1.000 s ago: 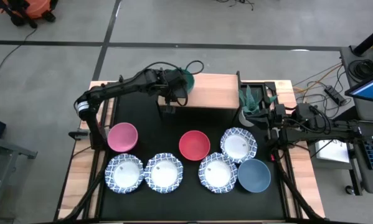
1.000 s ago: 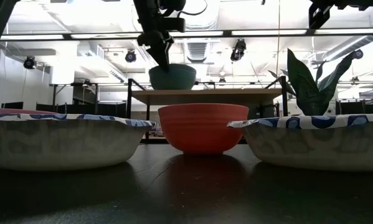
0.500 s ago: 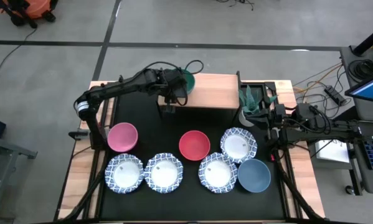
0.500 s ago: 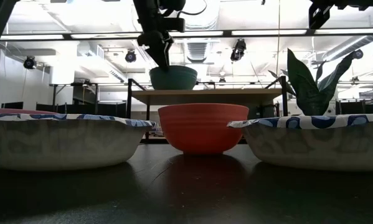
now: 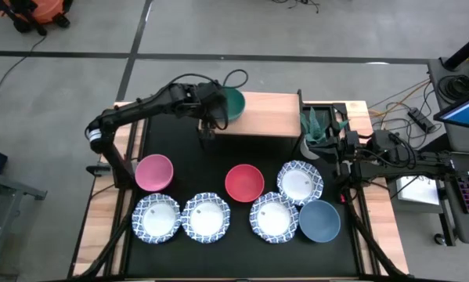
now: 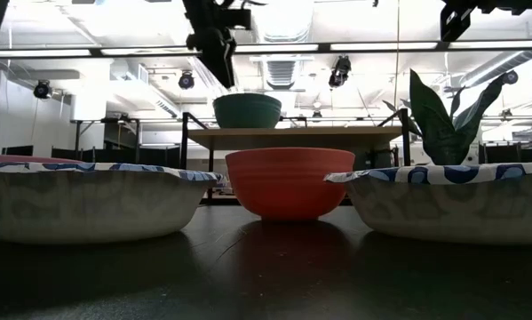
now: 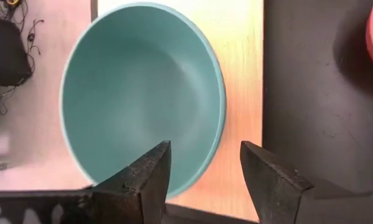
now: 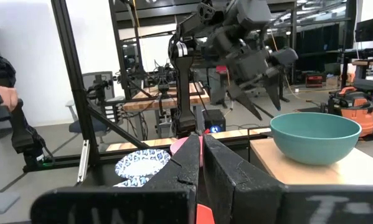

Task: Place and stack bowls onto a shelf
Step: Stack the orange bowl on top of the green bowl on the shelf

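Observation:
A green bowl point(image 5: 234, 103) rests on its base at the left end of the light-wood shelf point(image 5: 269, 116); in the low view the green bowl point(image 6: 247, 110) sits level on the board. My left gripper point(image 7: 205, 167) hangs open just above the bowl's near-left rim, also seen at the left gripper point(image 6: 219, 55), clear of it. My right gripper point(image 8: 202, 163) waits shut at the table's right side, right gripper point(image 5: 342, 150). Down on the table stand the pink bowl point(image 5: 153, 172), the red bowl point(image 5: 244, 182), the slate-blue bowl point(image 5: 319, 221) and several white blue-rimmed bowls point(image 5: 206, 217).
A potted spiky plant point(image 5: 316, 131) stands just right of the shelf. The shelf's middle and right part is bare wood. The table bowls form two rows toward the near edge, with bare black top point(image 5: 179, 149) between them and the shelf.
My left gripper has opened and let go of the green bowl's rim, then risen and drawn a little toward the table's left. The bowl, slightly tipped in the hold before, now sits level on the shelf.

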Action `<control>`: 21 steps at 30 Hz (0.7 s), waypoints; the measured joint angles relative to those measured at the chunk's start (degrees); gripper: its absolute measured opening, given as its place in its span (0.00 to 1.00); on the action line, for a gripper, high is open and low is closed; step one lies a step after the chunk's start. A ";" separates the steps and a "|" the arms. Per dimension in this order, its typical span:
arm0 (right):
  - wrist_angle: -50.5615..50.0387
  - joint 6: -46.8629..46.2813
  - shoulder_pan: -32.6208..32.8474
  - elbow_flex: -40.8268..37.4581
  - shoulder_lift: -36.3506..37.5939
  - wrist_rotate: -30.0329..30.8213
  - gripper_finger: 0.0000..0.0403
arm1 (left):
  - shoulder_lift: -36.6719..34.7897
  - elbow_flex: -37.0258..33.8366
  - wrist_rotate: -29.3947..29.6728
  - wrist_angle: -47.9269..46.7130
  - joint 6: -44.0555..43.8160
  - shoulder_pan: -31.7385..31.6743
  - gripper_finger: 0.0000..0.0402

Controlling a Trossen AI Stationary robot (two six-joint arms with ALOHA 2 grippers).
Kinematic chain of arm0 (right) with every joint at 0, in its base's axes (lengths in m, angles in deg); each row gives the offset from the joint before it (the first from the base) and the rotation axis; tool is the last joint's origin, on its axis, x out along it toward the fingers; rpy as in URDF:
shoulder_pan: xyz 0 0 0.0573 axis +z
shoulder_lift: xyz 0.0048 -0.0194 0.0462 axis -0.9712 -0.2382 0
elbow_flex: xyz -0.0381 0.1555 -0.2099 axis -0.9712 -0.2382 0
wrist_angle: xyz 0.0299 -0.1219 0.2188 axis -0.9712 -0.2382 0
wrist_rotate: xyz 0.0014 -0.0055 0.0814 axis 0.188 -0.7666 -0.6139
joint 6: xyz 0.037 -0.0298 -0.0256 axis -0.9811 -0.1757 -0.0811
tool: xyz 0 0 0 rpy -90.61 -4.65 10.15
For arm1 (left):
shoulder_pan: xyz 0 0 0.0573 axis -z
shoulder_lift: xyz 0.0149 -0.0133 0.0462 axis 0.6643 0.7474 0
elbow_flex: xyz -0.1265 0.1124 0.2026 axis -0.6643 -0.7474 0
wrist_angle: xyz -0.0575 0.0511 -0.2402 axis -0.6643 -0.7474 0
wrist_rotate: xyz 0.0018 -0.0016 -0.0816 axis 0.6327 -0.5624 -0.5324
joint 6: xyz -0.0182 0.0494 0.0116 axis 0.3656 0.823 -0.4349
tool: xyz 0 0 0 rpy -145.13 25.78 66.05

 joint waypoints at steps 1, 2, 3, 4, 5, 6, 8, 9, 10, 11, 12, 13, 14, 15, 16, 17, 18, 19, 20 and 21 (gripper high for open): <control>0.00 -0.02 0.02 0.00 0.02 0.00 0.02 | -0.72 0.00 -0.03 -0.11 -1.35 0.00 0.44; 0.00 0.00 0.02 0.00 0.00 0.00 0.02 | -1.44 0.00 -0.04 -0.35 -3.04 0.01 0.44; 0.00 0.04 0.02 0.00 0.00 0.00 0.02 | -2.24 0.00 -0.17 -0.62 -4.82 0.04 0.44; 0.00 0.08 0.00 0.00 0.01 0.00 0.02 | -3.11 0.00 -0.92 -0.93 -6.70 0.07 0.44; 0.00 0.12 0.01 0.00 0.01 0.00 0.02 | -3.89 -0.02 -2.56 -1.28 -8.37 0.06 0.44; 0.00 0.15 0.02 0.00 0.00 0.00 0.02 | -5.04 -0.39 -5.28 -1.36 -9.97 0.04 0.44; 0.00 0.31 0.02 0.00 0.00 0.00 0.02 | -7.56 -2.00 -11.08 -1.03 -12.00 0.10 0.44; 0.00 0.59 0.02 0.00 0.00 0.00 0.02 | -9.12 -3.27 -13.56 -0.47 -12.61 0.24 0.44; -0.02 0.61 0.02 0.00 0.00 0.00 0.02 | -10.68 -4.70 -14.77 0.25 -13.26 0.55 0.44; 0.00 0.61 0.02 0.00 0.00 -0.01 0.02 | -12.40 -6.49 -15.23 1.60 -13.89 0.99 0.44; 0.00 0.61 0.02 0.00 0.00 -0.02 0.02 | -14.34 -8.61 -15.31 3.38 -14.64 1.48 0.44; -0.03 0.61 0.02 0.00 0.00 -0.02 0.02 | -16.30 -10.89 -15.30 5.30 -15.47 2.03 0.44; -0.06 0.64 0.02 0.00 0.00 -0.02 0.02 | -18.47 -13.39 -15.29 7.42 -16.58 2.67 0.44; -0.14 0.61 0.02 0.00 0.00 -0.02 0.02 | -20.66 -16.02 -15.26 9.69 -17.92 3.43 0.44; -0.26 0.61 0.02 0.00 -0.02 -0.02 0.02 | -22.75 -18.72 -15.26 12.07 -19.43 4.35 0.44; -0.38 0.61 0.02 0.00 -0.02 -0.02 0.02 | -24.83 -21.44 -15.24 14.50 -21.07 5.40 0.44; -0.54 0.61 0.02 0.00 -0.04 -0.02 0.02 | -26.80 -24.05 -15.23 16.49 -22.50 6.64 0.44; -0.69 0.59 0.02 0.00 -0.04 -0.02 0.02 | -28.82 -26.85 -15.12 18.73 -23.77 7.98 0.44; -0.84 0.57 0.02 0.00 -0.04 -0.04 0.02 | -30.59 -29.38 -15.02 21.04 -24.79 9.38 0.44; -0.87 0.60 0.02 0.00 -0.04 -0.04 0.02 | -32.37 -31.81 -14.71 23.25 -25.61 10.83 0.44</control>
